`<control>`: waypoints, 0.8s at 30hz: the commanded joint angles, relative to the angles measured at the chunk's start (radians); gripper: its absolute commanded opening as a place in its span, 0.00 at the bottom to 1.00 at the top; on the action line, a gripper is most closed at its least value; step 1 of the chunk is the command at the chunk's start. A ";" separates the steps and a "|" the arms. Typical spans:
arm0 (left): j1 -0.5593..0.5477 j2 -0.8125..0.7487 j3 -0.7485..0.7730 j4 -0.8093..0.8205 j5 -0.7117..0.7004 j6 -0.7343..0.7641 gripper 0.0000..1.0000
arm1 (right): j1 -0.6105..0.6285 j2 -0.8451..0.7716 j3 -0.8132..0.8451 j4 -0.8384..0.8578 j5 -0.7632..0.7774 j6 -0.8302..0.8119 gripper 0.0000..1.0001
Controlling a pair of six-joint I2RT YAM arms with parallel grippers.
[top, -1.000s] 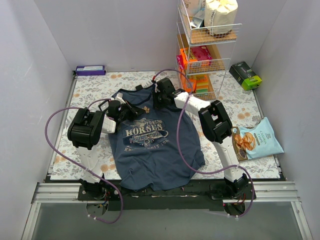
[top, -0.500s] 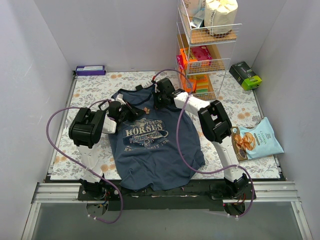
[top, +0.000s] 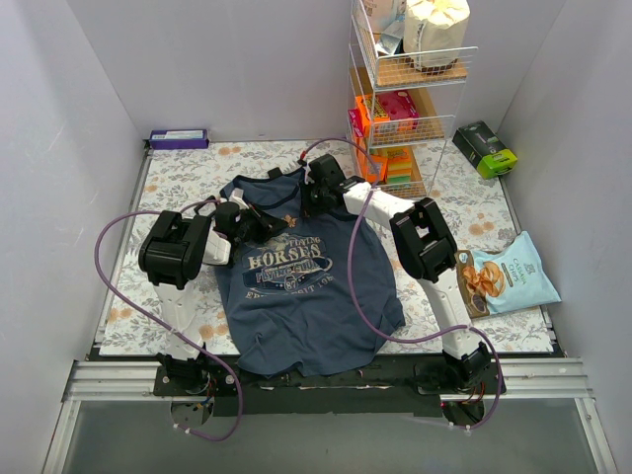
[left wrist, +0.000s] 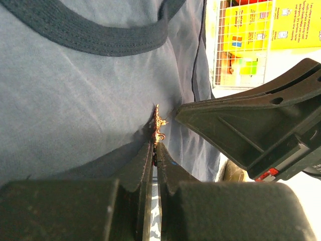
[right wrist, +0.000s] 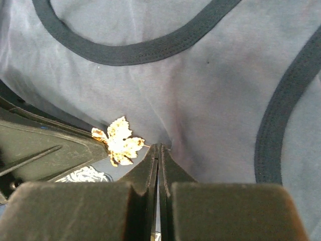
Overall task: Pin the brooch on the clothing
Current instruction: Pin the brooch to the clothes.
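A: What is seen to differ from a second ago?

B: The right gripper (right wrist: 158, 148) was parted then and is now clenched, finger against finger. The left gripper (left wrist: 154, 148) has hardly moved, and the clothing (top: 306, 296) lies as it did.

A: And the left one?

B: It is clamped on the brooch (left wrist: 158, 123) – a small golden leaf held right at its fingertips and pressed against the fabric.

A: Where is the brooch placed relative to the right gripper?

B: Just to the left of its tips, almost touching. A small pucker is raised in the cloth directly ahead of those tips – whether fabric is nipped cannot be told.

A: How is the garment laid out?

B: It is spread flat beneath both grippers, navy blue with darker trim. The neckline curves just beyond the fingertips and the pale print lies behind them.
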 commanded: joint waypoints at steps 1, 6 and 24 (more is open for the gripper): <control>-0.013 0.010 0.011 0.028 0.016 -0.005 0.00 | -0.004 -0.003 0.035 0.048 -0.055 0.032 0.01; -0.021 0.022 0.014 0.051 0.026 -0.022 0.00 | -0.004 0.005 0.038 0.059 -0.080 0.044 0.01; -0.027 0.041 0.020 0.071 0.039 -0.039 0.00 | -0.009 -0.032 0.032 0.010 0.049 -0.026 0.20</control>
